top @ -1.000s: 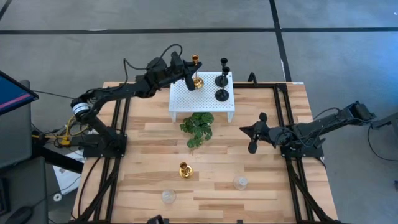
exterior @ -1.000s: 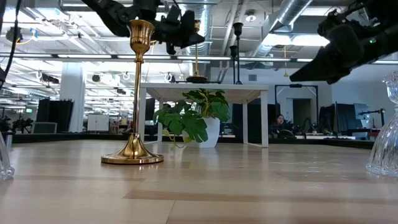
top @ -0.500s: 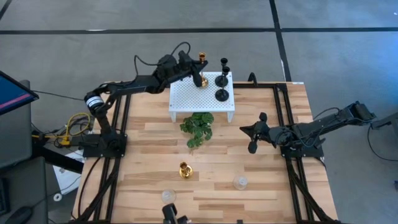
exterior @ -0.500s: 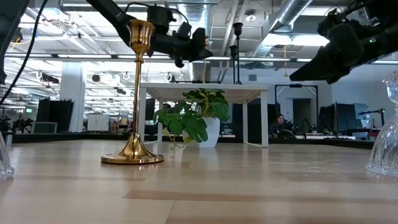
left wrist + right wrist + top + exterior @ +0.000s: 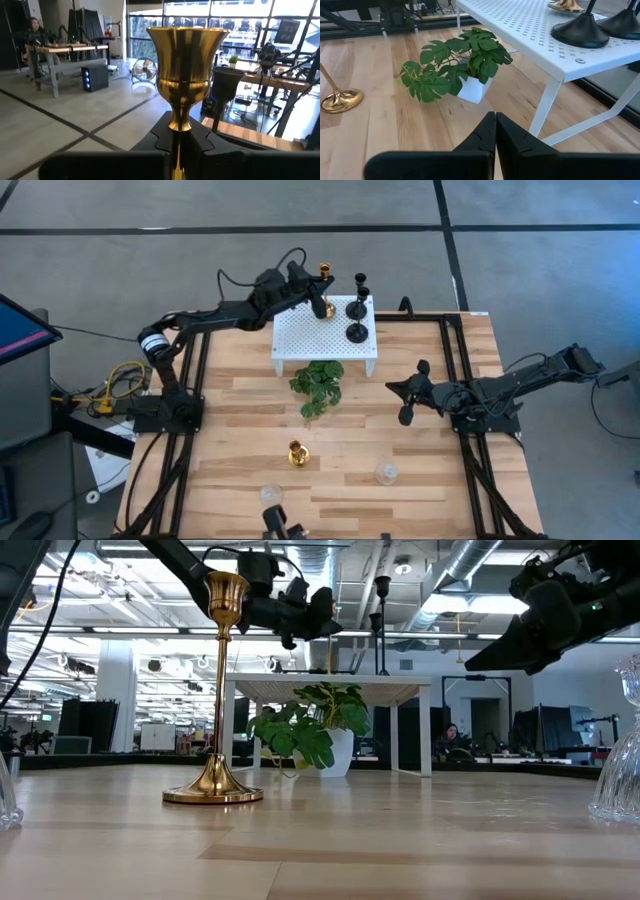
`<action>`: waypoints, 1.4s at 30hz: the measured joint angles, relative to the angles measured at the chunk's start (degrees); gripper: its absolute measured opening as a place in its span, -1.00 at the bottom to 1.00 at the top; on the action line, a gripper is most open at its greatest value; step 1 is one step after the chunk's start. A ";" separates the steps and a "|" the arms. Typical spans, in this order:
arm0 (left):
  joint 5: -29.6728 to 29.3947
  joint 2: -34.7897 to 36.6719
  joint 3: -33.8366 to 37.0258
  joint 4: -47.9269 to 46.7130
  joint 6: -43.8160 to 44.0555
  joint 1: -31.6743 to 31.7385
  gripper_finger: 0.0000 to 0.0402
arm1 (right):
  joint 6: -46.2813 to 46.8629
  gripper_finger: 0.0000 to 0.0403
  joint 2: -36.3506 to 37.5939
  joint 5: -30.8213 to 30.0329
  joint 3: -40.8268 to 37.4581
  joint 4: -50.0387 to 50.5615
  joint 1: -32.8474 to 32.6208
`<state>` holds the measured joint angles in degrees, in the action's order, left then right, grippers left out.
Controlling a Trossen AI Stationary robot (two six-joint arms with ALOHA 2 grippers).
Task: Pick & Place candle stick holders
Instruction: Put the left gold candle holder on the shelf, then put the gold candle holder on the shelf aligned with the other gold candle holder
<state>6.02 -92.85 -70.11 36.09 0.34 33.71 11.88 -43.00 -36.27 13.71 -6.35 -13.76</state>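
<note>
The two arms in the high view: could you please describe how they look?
Both are slim, dark, jointed arms. The left arm has a white band near its lower joint and a black cable looping above it. The right arm is plain black. Each end effector has two black fingers.

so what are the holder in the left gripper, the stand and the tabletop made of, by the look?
Holder clamped in the left gripper: looks like polished brass or gold-plated metal; mirror-like reflections on the cup.
Stand: probably white painted sheet metal; thin, matte, rows of punched holes, slim legs.
Tabletop: light wood planks, butcher-block style; visible grain and seams, satin sheen.
</note>
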 joint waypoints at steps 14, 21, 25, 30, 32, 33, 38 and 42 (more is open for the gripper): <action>-0.43 -1.34 -0.02 1.13 -0.02 0.04 -0.87 | -0.44 -1.00 0.00 0.04 0.00 0.10 0.02; -0.42 -1.34 0.02 0.96 1.01 -0.04 -0.69 | -0.44 -1.00 0.00 0.07 0.00 0.15 0.02; -0.42 -1.34 0.07 0.99 1.24 -0.07 -0.58 | -0.42 -1.00 0.00 0.21 0.00 0.15 0.02; -0.44 -1.34 0.09 0.74 1.16 0.02 -0.39 | -0.42 -1.00 0.00 0.22 0.00 0.42 0.02; -0.44 -1.34 0.09 0.68 1.12 0.02 -0.30 | -0.42 -1.00 0.00 0.22 0.00 0.39 0.02; -0.44 -1.34 0.09 0.62 1.08 0.02 -0.25 | -0.42 -1.00 0.00 0.22 0.00 0.39 0.02; -0.42 -1.34 0.09 -0.01 1.04 0.01 -0.07 | -0.42 -1.00 0.00 0.22 0.00 0.39 0.02; -0.42 -1.28 0.11 -0.97 1.03 0.17 0.03 | -0.42 -1.00 0.00 0.22 0.00 0.39 0.02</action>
<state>5.61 -94.13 -70.00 35.13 1.37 33.88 11.46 -43.00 -36.05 13.72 -5.96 -13.74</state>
